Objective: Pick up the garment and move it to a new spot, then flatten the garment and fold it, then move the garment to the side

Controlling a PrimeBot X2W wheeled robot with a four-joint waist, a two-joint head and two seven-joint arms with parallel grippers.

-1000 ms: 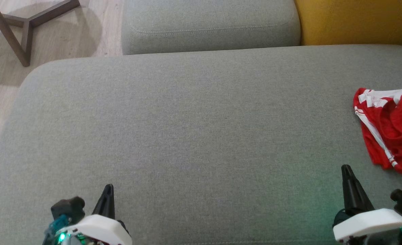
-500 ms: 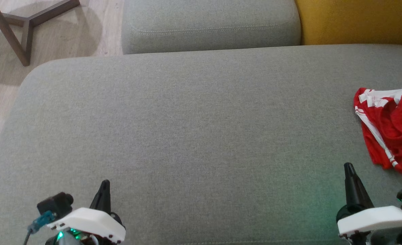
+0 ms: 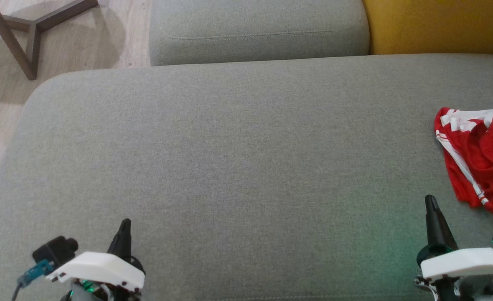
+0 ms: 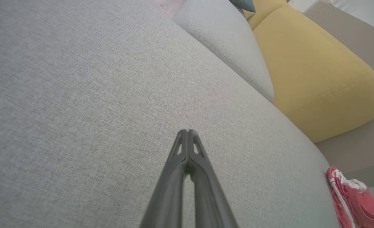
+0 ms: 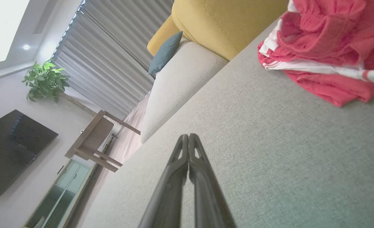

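Note:
The garment point(image 3: 482, 154) is red with white stripes and lies crumpled at the right edge of the big grey cushion point(image 3: 238, 159); part of it runs off the head view. It also appears as a pink-red heap point(image 5: 326, 53) in the right wrist view and low right as the garment point(image 4: 353, 199) in the left wrist view. My right gripper point(image 3: 429, 200) is shut and empty, just below-left of the garment, apart from it. My left gripper point(image 3: 125, 223) is shut and empty at the lower left, far from the garment. Both pairs of fingers point(image 4: 188, 133) point(image 5: 188, 136) press together.
A second grey cushion point(image 3: 259, 29) lies beyond the big one, with a yellow cushion point(image 3: 434, 25) to its right. A dark wooden table leg frame point(image 3: 25, 37) stands on the pale floor at the upper left. In the right wrist view a television point(image 5: 12, 148) and a plant point(image 5: 44, 79) show.
Both arms have shifted slightly: the left gripper drifted left and its tip rose a little in the view, the right gripper's tip rose toward the garment. The garment has not moved.

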